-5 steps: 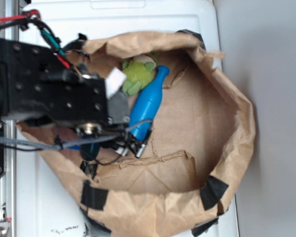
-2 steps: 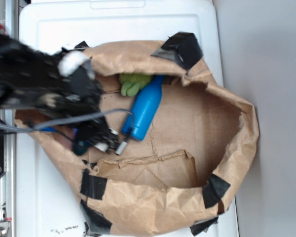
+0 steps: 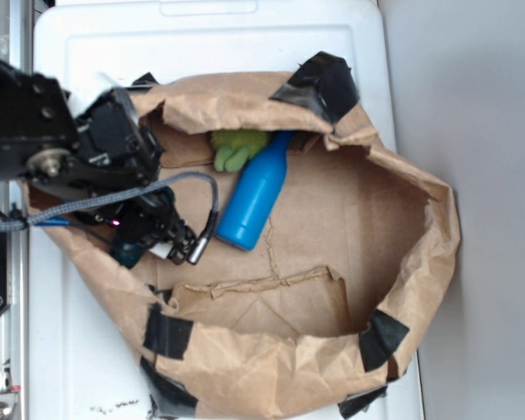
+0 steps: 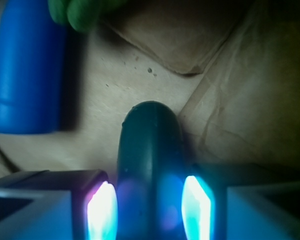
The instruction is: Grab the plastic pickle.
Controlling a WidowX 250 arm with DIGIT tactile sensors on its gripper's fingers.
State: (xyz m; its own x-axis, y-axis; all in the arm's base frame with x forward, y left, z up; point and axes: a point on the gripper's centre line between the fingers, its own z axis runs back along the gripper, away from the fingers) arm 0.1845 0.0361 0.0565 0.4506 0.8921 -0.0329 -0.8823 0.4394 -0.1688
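White plastic, the lid of a storage bin (image 3: pixel 201 35), forms the base under everything, and a wide, crumpled brown paper bag (image 3: pixel 420 201) lies open on it, its rim patched with strips of black tape (image 3: pixel 319 83).

Nearest in the wrist view, the gripper (image 4: pixel 151 205) has its two glowing fingers on either side of the plastic pickle (image 4: pixel 149 150). The left pad (image 4: pixel 101 207) shines pinkish white and the right pad (image 4: pixel 197 205) bluish green. The pickle's dark green body runs up between them and its rounded end sticks out beyond the fingertips, over the brown paper floor of the bag. The pads sit close against its sides, though glare hides whether they actually press on it, so it cannot be told if the grip is clenched or loose.

Past the pickle, at the upper left of the wrist view, a blue bottle (image 4: pixel 27 70) lies on the paper, apart from the pickle. A bit of a fuzzy green toy (image 4: pixel 75 12) shows at the top edge, just beside the bottle.

From the outside view, the black arm (image 3: pixel 44 131) reaches in from the left, with a grey cable (image 3: pixel 122 197) looping under it. The gripper (image 3: pixel 153 241) is low at the bag's left side, and only a dark green scrap of the pickle (image 3: pixel 127 256) shows beneath it. The bottle (image 3: pixel 254 197) lies slanted to the right, its neck toward the toy (image 3: pixel 236 147) under the bag's folded upper rim.
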